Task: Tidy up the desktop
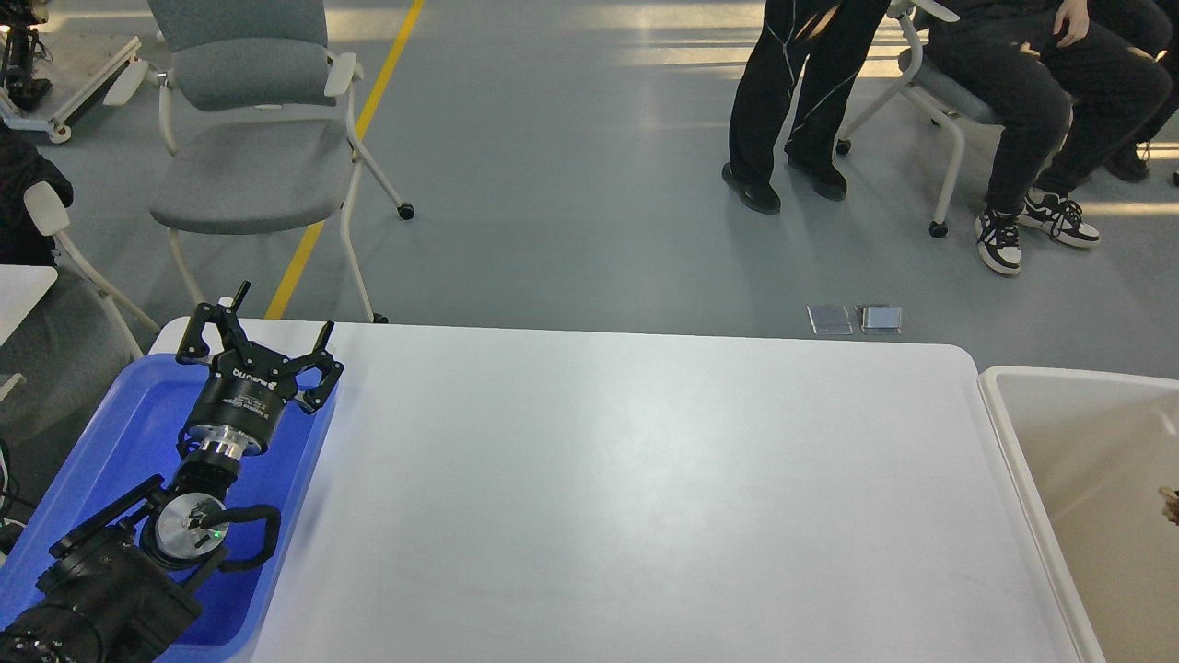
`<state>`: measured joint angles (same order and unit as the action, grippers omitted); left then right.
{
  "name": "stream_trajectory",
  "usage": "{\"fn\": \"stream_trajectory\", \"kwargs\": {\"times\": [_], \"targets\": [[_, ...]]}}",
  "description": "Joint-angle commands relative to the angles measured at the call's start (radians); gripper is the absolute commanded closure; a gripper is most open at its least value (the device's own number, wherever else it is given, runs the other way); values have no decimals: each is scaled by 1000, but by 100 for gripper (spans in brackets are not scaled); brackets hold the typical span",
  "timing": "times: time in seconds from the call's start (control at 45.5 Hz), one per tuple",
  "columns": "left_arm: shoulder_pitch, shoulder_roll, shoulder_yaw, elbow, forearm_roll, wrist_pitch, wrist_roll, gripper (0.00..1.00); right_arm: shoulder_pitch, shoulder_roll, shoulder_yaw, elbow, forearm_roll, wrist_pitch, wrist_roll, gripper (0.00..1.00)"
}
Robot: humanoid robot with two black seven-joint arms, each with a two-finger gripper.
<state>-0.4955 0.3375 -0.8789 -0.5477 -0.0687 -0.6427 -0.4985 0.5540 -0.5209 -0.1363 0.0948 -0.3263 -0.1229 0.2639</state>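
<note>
**Left arm parked over the tray, table bare**

Head view: the table (645,497), the white desktop to be tidied, fills the near middle of the scene and shows nothing lying on it. On its left end sits a blue tray (138,414), and the left gripper (276,322) hangs above the tray's far right corner with its jaws spread apart and nothing between them. The rest of that arm runs back toward the near left corner over the tray. The right arm does not show at all. Just beside the table's right edge stands a cream bin (1078,479); a small brownish thing shows at the picture's right edge inside it, too cut off to name. On the floor beyond the table are a grey chair (249,120), two small metal floor plates (855,319), and the legs of two people (921,101) at the far right.

Judging from the bare surface, the tidying looks finished or close to it. The chief risk now is the left arm: its open fingers sit close to the tray's rim, so a careless pull back or sideways could hook the rim and drag or tip the tray off the table's edge.
</note>
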Motion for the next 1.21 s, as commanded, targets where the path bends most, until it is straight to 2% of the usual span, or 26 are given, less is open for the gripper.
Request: {"fn": "stream_trajectory", "kwargs": {"times": [0.0, 0.571, 0.659, 0.703, 0.725, 0.834, 0.922, 1.186], "targets": [[0, 0, 0, 0, 0, 0, 0, 0, -16, 85, 4, -76, 99, -6, -23, 100], [0, 0, 0, 0, 0, 0, 0, 0, -16, 85, 24, -81, 121, -24, -23, 100], [0, 0, 0, 0, 0, 0, 0, 0, -16, 85, 23, -81, 121, -29, -21, 62], [0, 0, 0, 0, 0, 0, 0, 0, -16, 85, 23, -81, 121, -35, -21, 35], [0, 0, 0, 0, 0, 0, 0, 0, -16, 85, 23, -81, 121, -38, -21, 25], [0, 0, 0, 0, 0, 0, 0, 0, -14, 85, 24, -81, 122, -78, -21, 5], [0, 0, 0, 0, 0, 0, 0, 0, -5, 84, 24, -81, 122, -98, -21, 0], [0, 0, 0, 0, 0, 0, 0, 0, 38, 85, 18, -87, 121, -101, -21, 0]]}}
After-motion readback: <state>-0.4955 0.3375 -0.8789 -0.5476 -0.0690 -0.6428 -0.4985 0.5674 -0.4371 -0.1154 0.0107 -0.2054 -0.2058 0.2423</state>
